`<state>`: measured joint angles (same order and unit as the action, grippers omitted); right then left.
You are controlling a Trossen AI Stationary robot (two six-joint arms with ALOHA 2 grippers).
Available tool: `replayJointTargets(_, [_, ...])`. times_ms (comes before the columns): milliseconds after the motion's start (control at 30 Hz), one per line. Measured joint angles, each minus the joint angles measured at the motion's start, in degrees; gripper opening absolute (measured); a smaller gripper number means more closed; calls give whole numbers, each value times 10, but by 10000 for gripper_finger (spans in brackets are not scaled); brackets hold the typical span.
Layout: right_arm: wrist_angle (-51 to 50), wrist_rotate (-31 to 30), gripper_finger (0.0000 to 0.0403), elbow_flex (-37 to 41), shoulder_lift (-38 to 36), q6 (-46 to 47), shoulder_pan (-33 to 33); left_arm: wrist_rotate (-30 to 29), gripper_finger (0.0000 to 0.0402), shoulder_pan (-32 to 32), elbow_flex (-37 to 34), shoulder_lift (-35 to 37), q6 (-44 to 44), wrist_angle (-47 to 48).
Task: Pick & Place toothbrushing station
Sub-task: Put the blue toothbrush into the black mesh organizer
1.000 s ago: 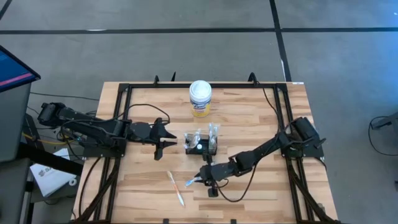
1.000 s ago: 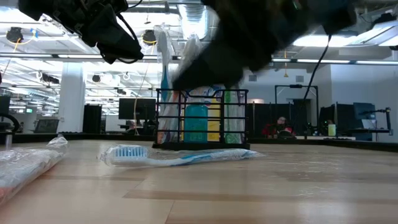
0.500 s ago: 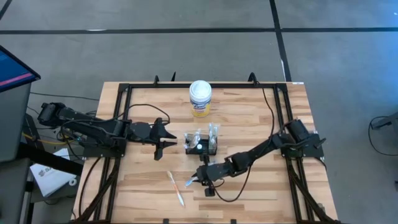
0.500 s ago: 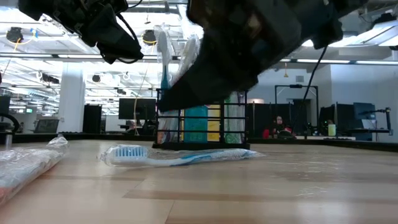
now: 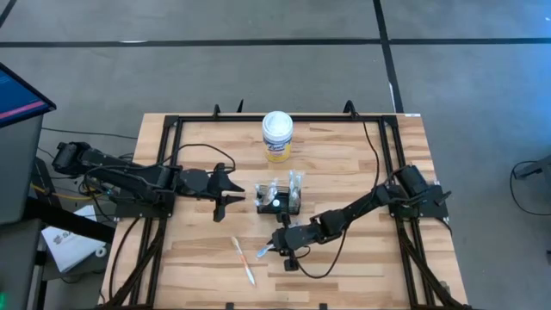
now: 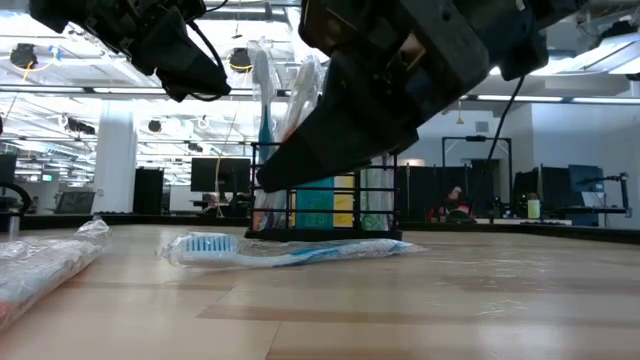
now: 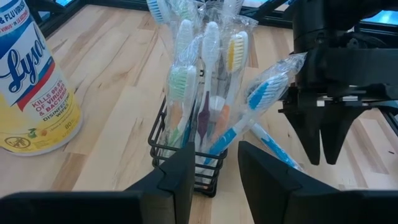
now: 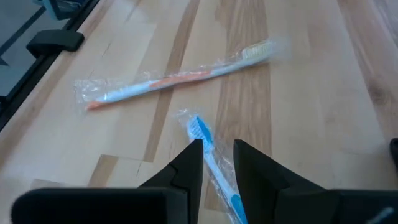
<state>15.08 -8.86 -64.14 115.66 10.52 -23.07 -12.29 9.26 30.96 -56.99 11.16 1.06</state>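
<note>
Holder (image 5: 279,199) sits at bench (image 5: 362,164) ctr, packed w/ wrapped brushes standing up; canister (image 5: 277,136) at its 12 o'clock, apart.

Right hand (image 5: 277,244) is low at holder's 6 o'clock, just beside it, over a blue brush (image 8: 214,167) lying flat in its wrapper. Fingers (image 8: 186,168) slightly apart w/ the blue brush's handle running between them; not gripping yet by the look of it. Orange brush (image 8: 177,78) lies farther out on the bench, near.

Left hand (image 5: 225,191) waits at holder's 9 o'clock, fingers open, nothing held.

Step, as I read it: pick up blue brush for the holder. To do well: drop straight down so both fingertips reach the bench either side of the handle, close on the handle not just the loose wrap (film may slip), lift clear before swinging toward 12. Holder is light and crowded; come in from above, don't nudge it.
</note>
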Motion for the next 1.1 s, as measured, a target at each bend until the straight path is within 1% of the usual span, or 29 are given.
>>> replayJointTargets(267, [1,0,118,0,0,0,0,-2,117,0,0,0,0,0])
replayJointTargets(367, [6,0,128,0,0,-13,0,-2,117,0,0,0,0,0])
replayJointTargets(500, [10,0,132,0,0,-6,0,-2,117,0,0,0,0,0])
replayJointTargets(633, [0,0,133,2,20,-6,0,-2,117,0,0,0,0,0])
replayJointTargets(733, [19,1,133,-26,42,-9,-1,-2,117,0,0,0,0,0])
replayJointTargets(800, [-14,0,132,-35,50,-26,-1,-1,117,0,0,0,0,0])
replayJointTargets(867, [-16,1,132,-58,72,-34,-1,-1,117,0,0,0,1,0])
replayJointTargets(1000, [-74,4,134,-92,74,-35,5,-1,117,0,0,0,3,0])
replayJointTargets(1100, [-124,14,134,-100,74,-31,8,1,117,0,0,0,3,0])
